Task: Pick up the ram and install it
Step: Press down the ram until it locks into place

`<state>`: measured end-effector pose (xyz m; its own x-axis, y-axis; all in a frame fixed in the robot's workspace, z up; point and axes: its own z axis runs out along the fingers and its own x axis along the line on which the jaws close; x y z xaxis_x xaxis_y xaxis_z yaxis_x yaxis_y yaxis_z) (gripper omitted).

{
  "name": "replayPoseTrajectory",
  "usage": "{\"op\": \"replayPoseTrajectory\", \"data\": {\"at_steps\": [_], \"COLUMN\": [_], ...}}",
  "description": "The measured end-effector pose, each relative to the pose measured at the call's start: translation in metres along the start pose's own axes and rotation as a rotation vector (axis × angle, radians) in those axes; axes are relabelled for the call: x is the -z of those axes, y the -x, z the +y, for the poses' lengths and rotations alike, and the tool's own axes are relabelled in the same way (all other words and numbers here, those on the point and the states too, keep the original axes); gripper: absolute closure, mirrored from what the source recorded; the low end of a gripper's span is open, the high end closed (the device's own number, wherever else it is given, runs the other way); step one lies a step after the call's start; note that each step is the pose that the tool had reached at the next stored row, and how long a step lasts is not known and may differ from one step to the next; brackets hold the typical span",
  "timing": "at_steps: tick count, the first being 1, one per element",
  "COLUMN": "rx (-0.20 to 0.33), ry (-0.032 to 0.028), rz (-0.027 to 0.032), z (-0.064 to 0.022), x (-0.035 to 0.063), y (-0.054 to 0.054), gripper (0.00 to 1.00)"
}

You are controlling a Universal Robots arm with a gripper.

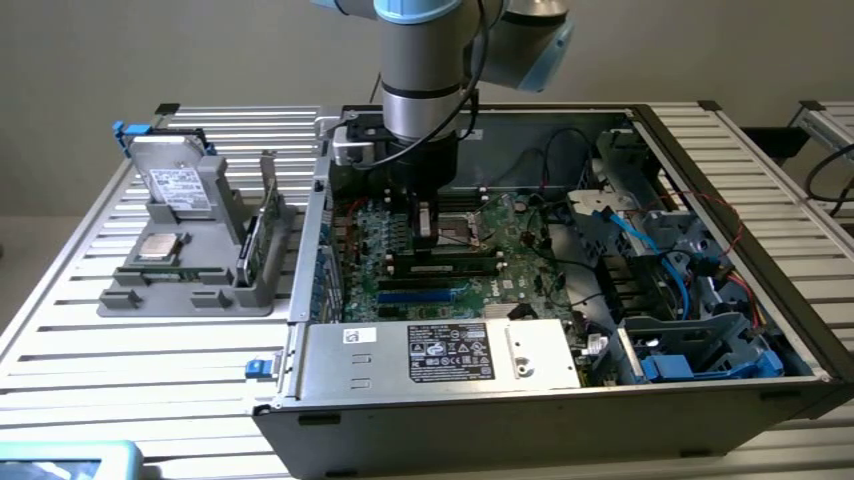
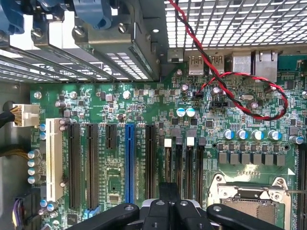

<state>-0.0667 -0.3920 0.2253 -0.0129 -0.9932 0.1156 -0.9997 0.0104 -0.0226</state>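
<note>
Arm reaches down into the open computer case (image 1: 641, 390), gripper (image 1: 430, 240) low over the motherboard (image 1: 501, 245), just beside the processor socket (image 1: 467, 225). Jaws pressed together (black fingers (image 2: 168, 211) side by side in wrist view), nothing pinched between them that I can tell. The ram (image 1: 451, 268) lies seated in a black slot (image 2: 178, 165) on the board, just below the gripper, near the case's front-middle. A single blue slot sits near it. Grey parts holder (image 1: 187, 250) rests on the slatted table (image 1: 80, 360), by the case's left wall, exterior view's left.
</note>
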Motion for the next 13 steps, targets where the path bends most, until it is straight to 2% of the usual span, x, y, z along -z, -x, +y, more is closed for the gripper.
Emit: {"op": "replayPoseTrajectory", "data": {"at_steps": [10, 13], "rx": [0.0, 0.0], "ry": [0.0, 0.0009], "rz": [0.0001, -0.0006], "z": [0.0002, -0.0008], "x": [-0.0008, 0.0026], "y": [0.0001, -0.0002], "gripper": [0.89, 0.89]}}
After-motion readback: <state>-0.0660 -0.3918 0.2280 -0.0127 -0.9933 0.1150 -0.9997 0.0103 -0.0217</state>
